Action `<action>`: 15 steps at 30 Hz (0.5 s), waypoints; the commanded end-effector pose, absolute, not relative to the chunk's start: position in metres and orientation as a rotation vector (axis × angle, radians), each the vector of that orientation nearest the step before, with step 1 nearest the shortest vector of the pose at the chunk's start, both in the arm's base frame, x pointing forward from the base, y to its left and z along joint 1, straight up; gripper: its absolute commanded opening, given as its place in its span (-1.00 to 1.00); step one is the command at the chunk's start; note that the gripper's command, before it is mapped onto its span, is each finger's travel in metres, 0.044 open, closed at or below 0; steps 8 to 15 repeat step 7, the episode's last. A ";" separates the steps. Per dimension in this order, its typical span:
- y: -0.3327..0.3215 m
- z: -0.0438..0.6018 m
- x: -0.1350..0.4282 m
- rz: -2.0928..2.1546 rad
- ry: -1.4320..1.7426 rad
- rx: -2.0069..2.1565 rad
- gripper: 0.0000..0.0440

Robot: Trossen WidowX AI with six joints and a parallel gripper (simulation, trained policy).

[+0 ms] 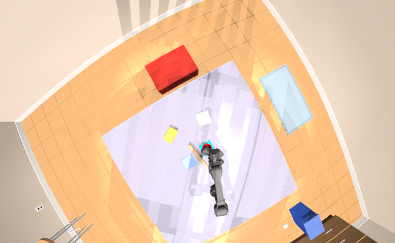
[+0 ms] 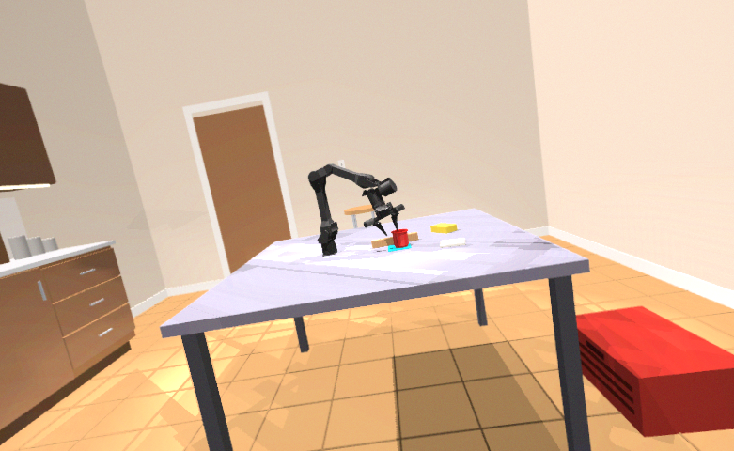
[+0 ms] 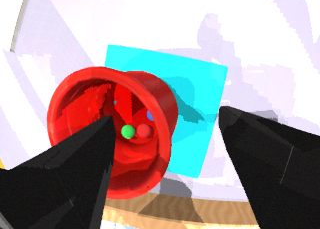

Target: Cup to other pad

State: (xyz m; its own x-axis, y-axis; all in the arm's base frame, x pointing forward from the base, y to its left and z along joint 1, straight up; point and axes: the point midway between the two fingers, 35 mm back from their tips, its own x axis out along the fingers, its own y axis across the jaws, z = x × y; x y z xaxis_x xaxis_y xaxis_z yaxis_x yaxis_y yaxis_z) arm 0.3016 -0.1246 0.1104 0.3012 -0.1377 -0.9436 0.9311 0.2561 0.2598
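The red cup (image 1: 207,145) (image 2: 400,238) (image 3: 165,99) stands upright, as far as I can tell, on the cyan pad (image 1: 210,142) (image 2: 392,248) (image 3: 200,84). The wrist view shows a green marble (image 3: 128,132), a red marble (image 3: 144,131) and part of a blue marble (image 3: 150,115) inside it. My gripper (image 2: 390,230) (image 3: 167,120) is open at the cup. One finger reaches over the mouth; the other is apart from the cup on its outer side, with the near wall between them. The light blue pad (image 1: 188,162) lies across the wooden bar and bears nothing.
The wooden bar (image 1: 197,155) (image 2: 382,242) (image 3: 225,209) stands close beside the cyan pad, between the two pads. A yellow block (image 1: 170,134) (image 2: 443,227) and a white flat block (image 1: 203,118) (image 2: 452,242) lie farther from the arm's base.
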 end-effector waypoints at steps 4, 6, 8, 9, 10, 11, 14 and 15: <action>-0.129 0.134 0.299 -0.883 0.924 1.042 0.30; -0.131 0.143 0.299 -0.876 0.904 1.042 0.41; -0.132 0.147 0.298 -0.874 0.895 1.042 0.47; -0.132 0.147 0.298 -0.874 0.895 1.042 0.47; -0.132 0.147 0.298 -0.874 0.895 1.042 0.47; -0.132 0.147 0.298 -0.874 0.895 1.042 0.47; -0.132 0.147 0.298 -0.874 0.895 1.042 0.47; -0.132 0.147 0.298 -0.874 0.895 1.042 0.47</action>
